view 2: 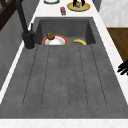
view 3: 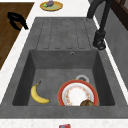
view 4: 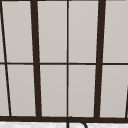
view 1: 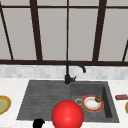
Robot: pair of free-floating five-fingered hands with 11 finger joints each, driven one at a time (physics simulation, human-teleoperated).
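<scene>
Black left hand (view 1: 38,123) near the grey sink (view 1: 45,95) front rim.

The sink's front rim hides most of the banana in the front view, where the left hand (view 1: 38,123) is cut off.

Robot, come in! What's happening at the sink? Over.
Left hand hovering off sink's front edge, fingers curled, holding nothing. Banana and plate in the basin. Red ball blocks front view.

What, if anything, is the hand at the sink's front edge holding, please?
Nothing: the left hand hangs with curled fingers over the front edge of the sink, touching nothing.
</scene>
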